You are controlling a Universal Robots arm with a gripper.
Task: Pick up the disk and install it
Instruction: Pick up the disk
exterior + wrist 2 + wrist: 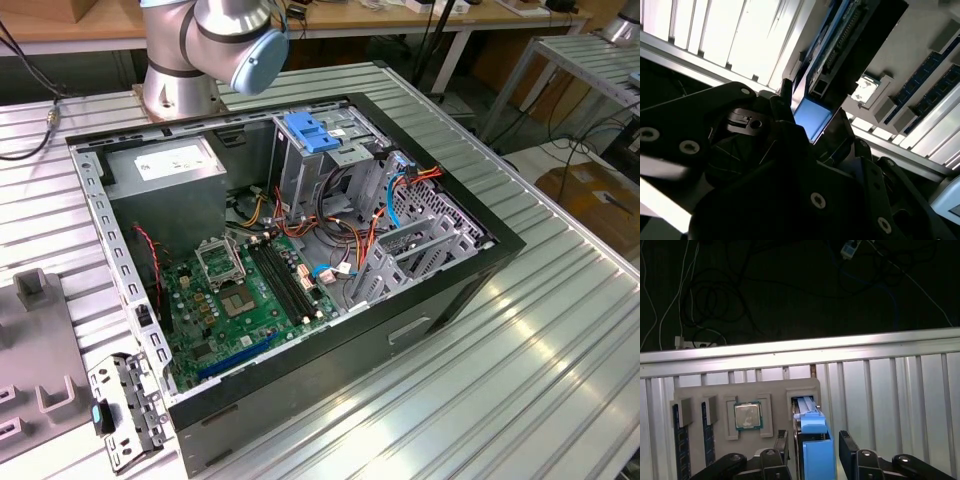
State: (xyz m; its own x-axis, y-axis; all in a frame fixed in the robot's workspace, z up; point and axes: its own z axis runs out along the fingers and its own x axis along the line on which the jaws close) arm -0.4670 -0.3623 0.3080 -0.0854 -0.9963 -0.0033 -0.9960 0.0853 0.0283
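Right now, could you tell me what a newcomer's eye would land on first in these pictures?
In the exterior view, it is the open computer case on the ribbed metal table, with its green motherboard laid bare. In the first wrist view, the hand sits open astride the disk, whose blue carrier stands on edge in a grey holder.

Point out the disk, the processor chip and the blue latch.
disk (816, 455): first wrist view, on its blue carrier.
processor chip (747, 416): first wrist view, middle of its metal lid.
blue latch (315, 133): exterior view, its top.
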